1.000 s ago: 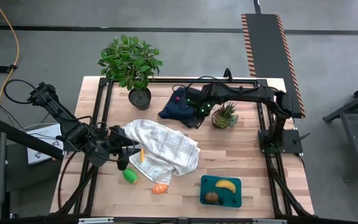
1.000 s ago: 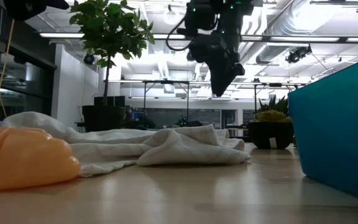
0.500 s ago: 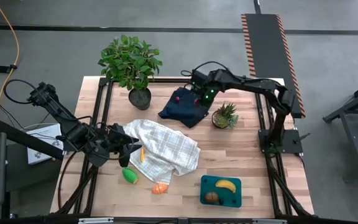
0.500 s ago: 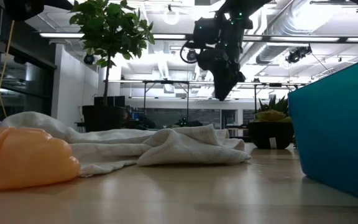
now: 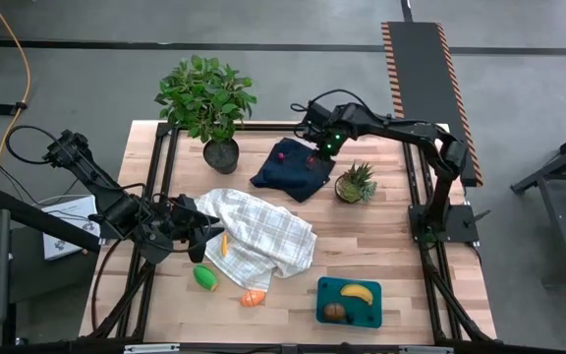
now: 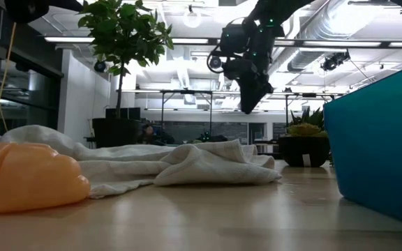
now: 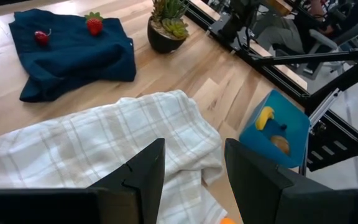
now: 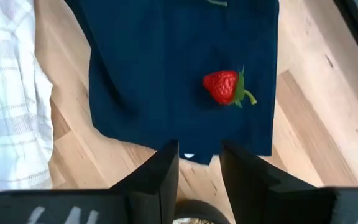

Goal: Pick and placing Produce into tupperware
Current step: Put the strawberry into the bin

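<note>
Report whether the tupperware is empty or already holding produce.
Holding produce: the tupperware contains a yellow banana and a brown round piece.

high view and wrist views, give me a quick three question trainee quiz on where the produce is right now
1. True or false: the banana lies in the blue container.
2. What does the strawberry rest on: (a) checked towel, (b) dark blue cloth, (c) bare wood?
3. Fill in: the green piece and the orange piece lie on the ____, outside the container.

Key:
1. True; a brown round piece sits beside it.
2. b, the dark blue cloth; the right gripper hovers above with jaws open, empty.
3. Table, beside the checked towel.
</note>
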Available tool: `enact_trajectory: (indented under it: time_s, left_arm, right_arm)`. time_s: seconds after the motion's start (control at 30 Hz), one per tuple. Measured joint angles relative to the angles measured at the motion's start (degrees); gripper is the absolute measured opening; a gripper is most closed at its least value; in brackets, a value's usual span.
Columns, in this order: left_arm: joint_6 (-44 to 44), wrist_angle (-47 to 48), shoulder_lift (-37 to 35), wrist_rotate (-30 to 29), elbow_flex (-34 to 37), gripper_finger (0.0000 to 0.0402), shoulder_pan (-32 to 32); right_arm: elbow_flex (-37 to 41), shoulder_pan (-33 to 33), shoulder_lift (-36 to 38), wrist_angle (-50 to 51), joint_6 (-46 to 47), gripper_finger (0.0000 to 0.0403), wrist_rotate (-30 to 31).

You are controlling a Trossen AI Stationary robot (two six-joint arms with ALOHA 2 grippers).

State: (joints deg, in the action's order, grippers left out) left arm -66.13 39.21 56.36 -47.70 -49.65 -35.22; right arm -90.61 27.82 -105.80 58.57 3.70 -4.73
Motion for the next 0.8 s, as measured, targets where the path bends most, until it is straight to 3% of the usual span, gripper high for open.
enact_trajectory:
  time_s: [0.47, 0.8]
  left_arm:
    - [-0.4, 0.0, 0.0, 0.3, 0.0, 0.0156, 0.0]
    - [-0.5, 0.0, 0.0, 0.8, 0.0, 0.0156, 0.0]
  right_arm:
    - [0.0, 0.1, 0.0, -0.8, -1.3, 0.0105, 0.0]
    - [0.0, 0.1, 0.0, -0.7, -7.5, 0.0105, 0.0]
